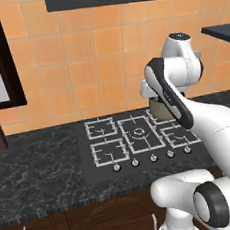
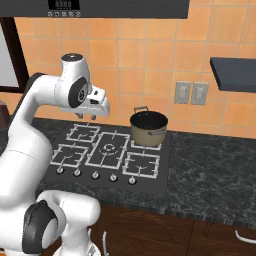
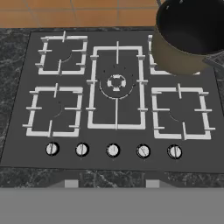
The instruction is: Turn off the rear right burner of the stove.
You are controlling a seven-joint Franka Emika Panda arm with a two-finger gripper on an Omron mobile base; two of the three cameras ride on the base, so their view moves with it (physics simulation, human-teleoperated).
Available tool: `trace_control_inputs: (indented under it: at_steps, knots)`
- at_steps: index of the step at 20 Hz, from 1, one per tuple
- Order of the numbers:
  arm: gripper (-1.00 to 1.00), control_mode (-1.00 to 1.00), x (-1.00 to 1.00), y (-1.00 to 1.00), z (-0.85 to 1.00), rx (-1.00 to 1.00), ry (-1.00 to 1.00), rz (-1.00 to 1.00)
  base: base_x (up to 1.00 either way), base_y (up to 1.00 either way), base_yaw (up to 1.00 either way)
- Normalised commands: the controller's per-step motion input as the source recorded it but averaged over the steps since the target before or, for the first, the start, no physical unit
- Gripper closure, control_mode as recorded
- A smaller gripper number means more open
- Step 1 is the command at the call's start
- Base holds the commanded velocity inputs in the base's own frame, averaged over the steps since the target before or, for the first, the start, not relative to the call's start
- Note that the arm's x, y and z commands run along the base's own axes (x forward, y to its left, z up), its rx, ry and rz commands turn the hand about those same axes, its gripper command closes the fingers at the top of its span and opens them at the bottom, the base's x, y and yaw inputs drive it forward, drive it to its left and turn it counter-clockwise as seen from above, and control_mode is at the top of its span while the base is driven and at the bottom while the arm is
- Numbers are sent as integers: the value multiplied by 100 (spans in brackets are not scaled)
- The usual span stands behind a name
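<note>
Dark marbled stone desk (image 2: 210,165) carries the flat black glass stove (image 3: 13,109), and a brown metal pot (image 2: 148,128) sits on its small light-grey rear right burner (image 3: 154,65). White arm's end effector (image 2: 86,117) hovers above the middle of the stove, can't tell if it's apart or together.

black stove (image 3: 13,131), tan pot (image 3: 175,57), orange tiles (image 2: 150,55)

There is one flat black glass stove (image 3: 17,131). It has five light-grey wire grates (image 3: 117,85), five small round silver knobs (image 3: 113,150), and one brown metal pot (image 3: 190,33).
</note>
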Motion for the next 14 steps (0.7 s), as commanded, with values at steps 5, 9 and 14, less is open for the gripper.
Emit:
trace_control_inputs:
  at_steps: [5,9,14]
  knots:
    - [-100,-100,-25,-26,-30,7,3,-5,0,0,0]
    - [-100,-100,-59,-58,-97,8,5,-10,0,0,0]
    - [-100,-100,-26,-16,-98,-3,4,-1,0,0,0]
